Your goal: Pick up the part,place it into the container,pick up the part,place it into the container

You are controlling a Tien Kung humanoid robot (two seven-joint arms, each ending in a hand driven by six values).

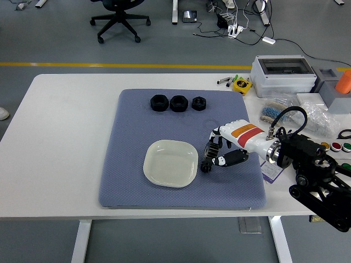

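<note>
No lettering I can read anywhere from here; the only markings are the red and orange bands on the right hand (pixel 222 153), which reaches in over the blue mat (pixel 131 164). Its fingers (pixel 213 147) are curled down around a black gear (pixel 210 149), gripping it just right of the cream dish (pixel 170 163), and the gear is mostly visible between them. A second, smaller gear (pixel 205 166) sits on the mat right below, touching or nearly touching the dish's edge, hard to tell which. Three black nuts (pixel 178 103) line up at the mat's far side. The white worktop (pixel 66 137) carries clutter on its right: a grey box with a clear lid (pixel 283 75), a yellow tape measure (pixel 241 85), plastic bags (pixel 321 118), coloured buttons (pixel 335 146) cut off at the edge. Beyond it, grey floor, a yellow line (pixel 109 65), an office chair base (pixel 119 22), loose cables (pixel 241 27).
</note>
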